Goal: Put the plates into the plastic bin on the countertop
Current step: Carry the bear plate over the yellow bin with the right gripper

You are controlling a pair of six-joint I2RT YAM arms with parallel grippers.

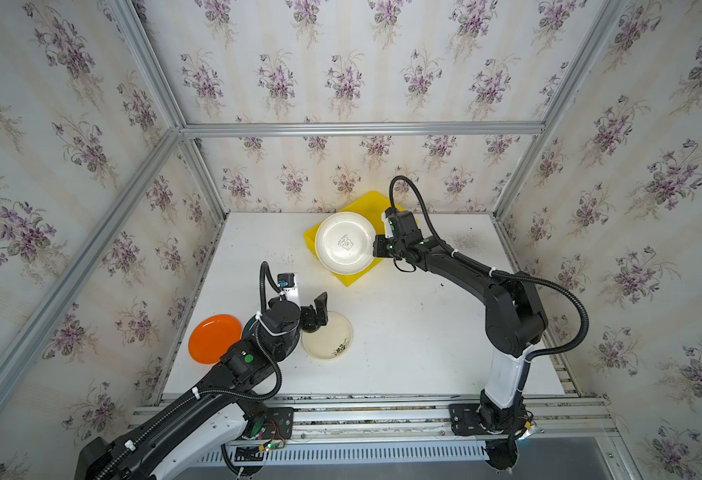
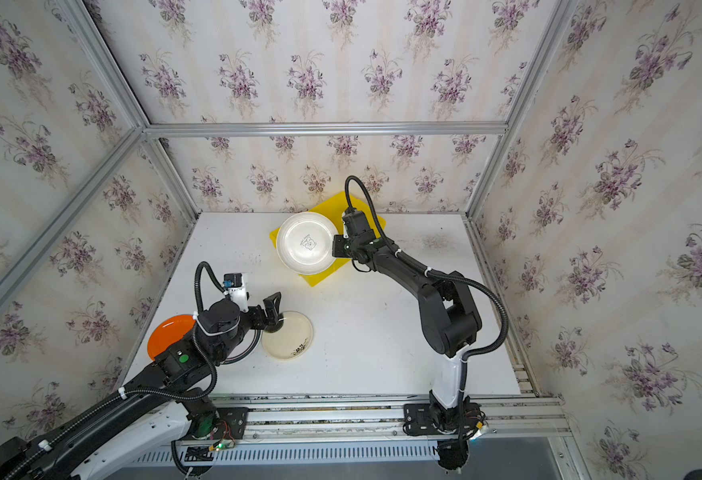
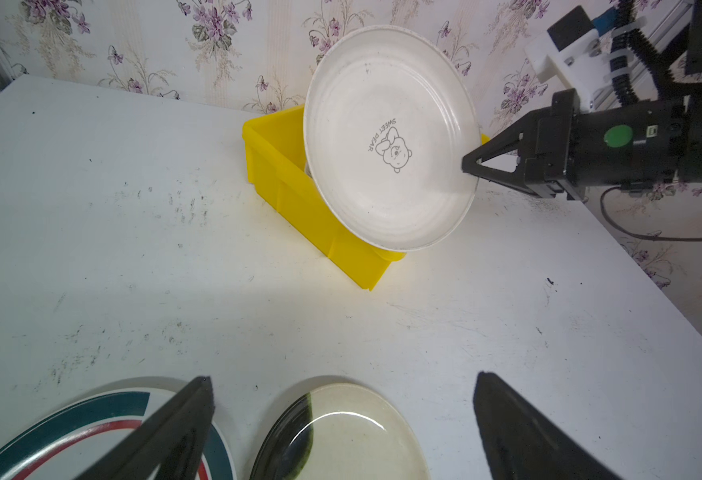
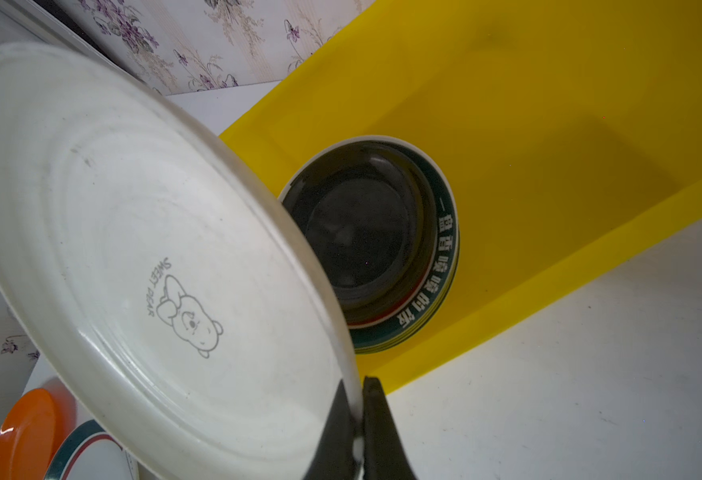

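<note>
White, scuffed countertop [image 1: 424, 332], framed in aluminium. On it, toward the back wall and set at an angle, the yellow plastic bin [image 3: 283, 187]. Inside is a short stack: a glossy black plate [image 4: 362, 232] on top, green-rimmed plates [image 4: 445, 266] beneath.

Plate in hand: the white plate [image 1: 345, 243] with the bear print, raised over the bin's near side and steeply tilted. I have the right gripper [image 4: 359, 399] clenched on its rim, one finger on each face.

To be done, front-left on the table:
- cream plate [image 1: 327, 336]
- green-and-red-rimmed plate [image 3: 91, 419] just beside it, mostly under the left arm in both top views
- orange plate [image 1: 212, 338], furthest left

The left gripper [image 3: 343, 380] hangs over the cream plate's edge, fingers spread wide, grasping nothing.

Step, as I read it: bringing the white plate in for the drop. Next I'd level it, centre it over the black plate, lower until it's nearly seated, then let go. Released at this tilt, it could catch the bin wall or slide off the stack.
</note>
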